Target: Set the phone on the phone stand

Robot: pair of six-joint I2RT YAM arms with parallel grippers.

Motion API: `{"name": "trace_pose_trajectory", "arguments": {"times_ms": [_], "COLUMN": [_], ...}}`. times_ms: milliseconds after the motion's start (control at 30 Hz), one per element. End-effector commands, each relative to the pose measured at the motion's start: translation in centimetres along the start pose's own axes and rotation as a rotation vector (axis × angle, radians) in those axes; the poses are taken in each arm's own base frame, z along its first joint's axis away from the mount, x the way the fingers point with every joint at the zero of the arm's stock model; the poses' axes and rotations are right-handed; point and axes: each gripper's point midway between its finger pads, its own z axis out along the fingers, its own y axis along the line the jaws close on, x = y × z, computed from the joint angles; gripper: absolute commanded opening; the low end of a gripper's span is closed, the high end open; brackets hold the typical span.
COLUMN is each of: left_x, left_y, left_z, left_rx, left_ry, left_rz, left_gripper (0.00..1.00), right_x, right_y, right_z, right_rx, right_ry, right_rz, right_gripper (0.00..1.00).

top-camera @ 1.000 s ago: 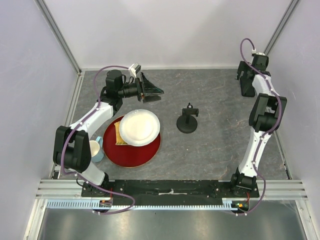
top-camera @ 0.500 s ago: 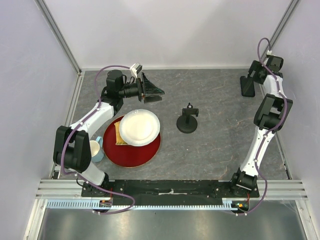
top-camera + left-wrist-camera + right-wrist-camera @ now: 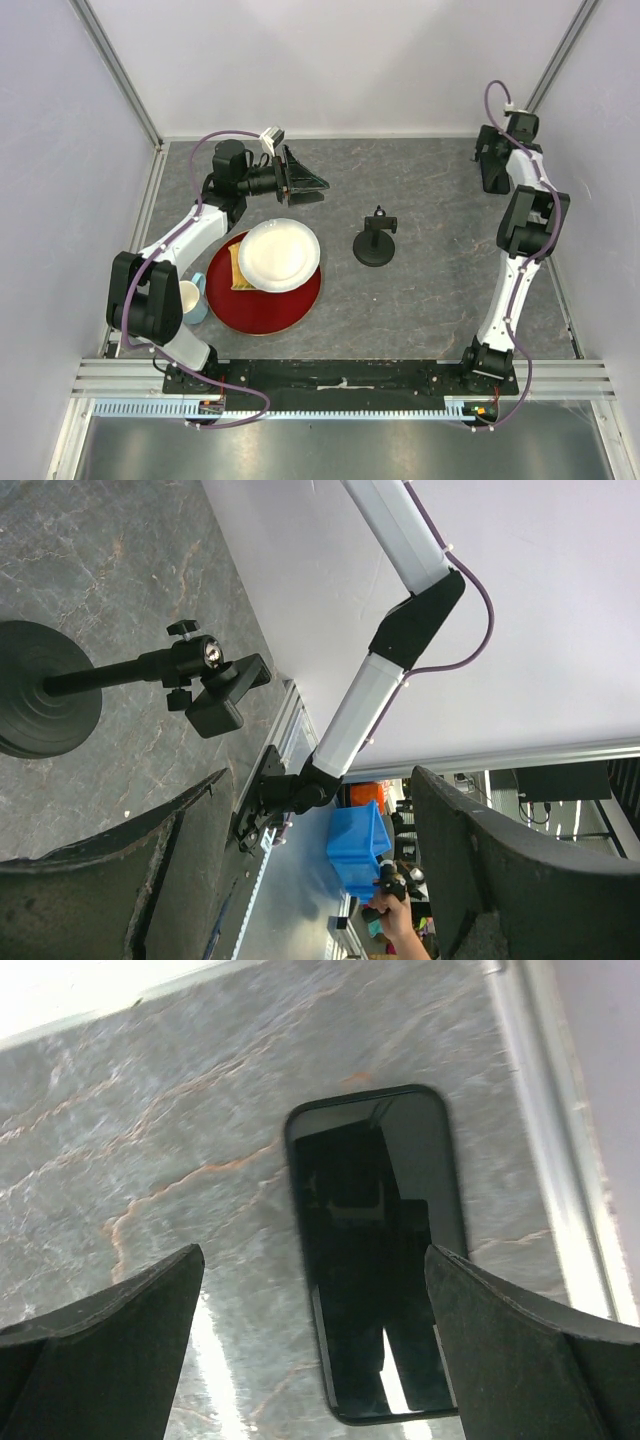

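Observation:
The phone point(image 3: 375, 1250) is a glossy black slab lying flat on the grey table near the right rail. My right gripper point(image 3: 312, 1257) is open and hovers just above it, one finger to each side, not touching. In the top view the right gripper point(image 3: 491, 160) covers most of the phone point(image 3: 494, 183) at the far right. The phone stand point(image 3: 375, 243) stands upright mid-table with an empty cradle; it also shows in the left wrist view point(image 3: 205, 675). My left gripper point(image 3: 305, 183) is open and empty at the far left, turned sideways towards the stand.
A red tray point(image 3: 262, 300) holds a white plate point(image 3: 279, 255) and a yellow item point(image 3: 236, 268) at the near left. A pale cup point(image 3: 190, 300) stands left of the tray. A metal rail point(image 3: 560, 1140) runs close to the phone's right side.
The right gripper swung out to the right, uncovering the phone, then came back left over it. The left arm and the stand have not moved.

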Motion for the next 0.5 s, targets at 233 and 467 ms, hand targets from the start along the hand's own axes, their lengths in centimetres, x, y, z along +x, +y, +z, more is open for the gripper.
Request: {"name": "trace_pose_trajectory", "arguments": {"times_ms": [233,467], "left_x": [0.5,0.7], "left_y": [-2.1,-2.0], "left_z": [-0.3,-0.1], "left_rx": [0.044,0.044], "left_ry": [0.009,0.017], "left_rz": [0.029,0.023], "left_gripper": [0.77,0.77], "right_x": [-3.1,-3.1], "right_y": [-2.3,-4.8], "right_z": [-2.2,-3.1], "right_rx": [0.356,0.522], "right_ry": [-0.163,-0.256], "right_rz": [0.185,0.455], "right_gripper": [0.98,0.78]}}
